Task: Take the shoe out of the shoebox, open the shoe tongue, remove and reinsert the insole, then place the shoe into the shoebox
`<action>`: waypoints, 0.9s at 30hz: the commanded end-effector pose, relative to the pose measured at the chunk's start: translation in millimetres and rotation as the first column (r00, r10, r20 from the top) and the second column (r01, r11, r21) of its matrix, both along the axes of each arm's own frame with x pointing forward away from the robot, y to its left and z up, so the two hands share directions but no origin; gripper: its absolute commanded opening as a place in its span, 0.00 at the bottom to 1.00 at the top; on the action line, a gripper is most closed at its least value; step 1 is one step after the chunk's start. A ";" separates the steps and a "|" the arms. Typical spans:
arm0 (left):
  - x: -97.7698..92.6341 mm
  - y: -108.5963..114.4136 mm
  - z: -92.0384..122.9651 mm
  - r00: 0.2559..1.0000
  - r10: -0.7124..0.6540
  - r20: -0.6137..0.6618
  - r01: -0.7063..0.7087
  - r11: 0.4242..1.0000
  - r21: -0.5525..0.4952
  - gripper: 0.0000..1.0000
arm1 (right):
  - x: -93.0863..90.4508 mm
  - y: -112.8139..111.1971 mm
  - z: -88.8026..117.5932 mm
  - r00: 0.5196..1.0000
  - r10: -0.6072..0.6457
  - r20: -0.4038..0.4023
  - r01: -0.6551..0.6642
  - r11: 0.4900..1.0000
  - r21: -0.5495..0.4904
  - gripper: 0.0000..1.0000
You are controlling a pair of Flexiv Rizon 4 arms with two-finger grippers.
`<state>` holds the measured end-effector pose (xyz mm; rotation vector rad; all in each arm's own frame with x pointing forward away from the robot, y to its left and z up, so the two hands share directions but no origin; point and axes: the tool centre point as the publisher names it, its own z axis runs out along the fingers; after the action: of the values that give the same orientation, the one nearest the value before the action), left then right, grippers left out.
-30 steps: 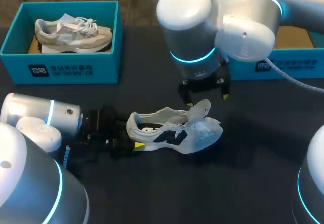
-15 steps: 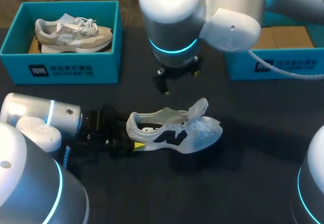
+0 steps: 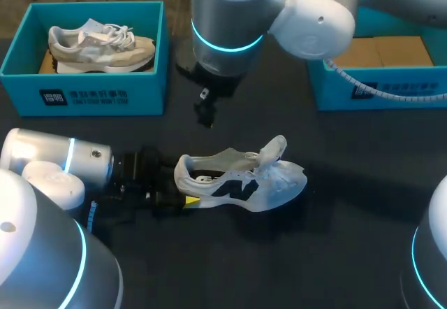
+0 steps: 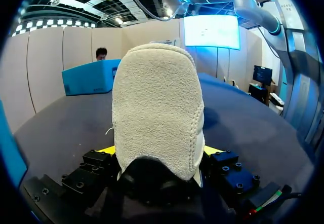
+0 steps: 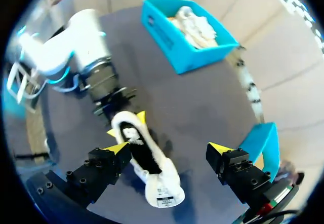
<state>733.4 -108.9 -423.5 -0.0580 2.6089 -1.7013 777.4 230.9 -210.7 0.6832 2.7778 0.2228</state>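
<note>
Left jaws grip the fuzzy suede heel (image 4: pixel 157 112) of white shoe (image 3: pixel 269 183); right jaws spread wide

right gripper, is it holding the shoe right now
No, in the right wrist view the right gripper has its fingers wide apart above the shoe, which lies on the table.

My left arm (image 3: pixel 52 166) lies low and almost level over the table, coming in from the near left side with its wrist stretched toward the middle. The left gripper (image 4: pixel 159 151) is closed on the heel of the shoe (image 3: pixel 241 180), one yellow tip pressed against each side. My right arm (image 3: pixel 234 22) comes in from the far right and reaches past the middle, its wrist pointing steeply down, and the right gripper (image 5: pixel 171 148) hangs well above the table with its fingers spread wide, touching nothing.
</note>
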 end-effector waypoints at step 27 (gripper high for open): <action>1.9 0.5 -1.1 1.000 -0.001 -0.002 0.001 1.000 0.002 0.00 | -32.2 10.0 -12.4 0.988 0.156 -0.019 -0.153 0.981 0.123 0.00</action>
<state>733.4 -108.8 -423.6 -0.0581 2.6089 -1.7014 745.5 241.6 -222.5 0.5020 2.8653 0.4159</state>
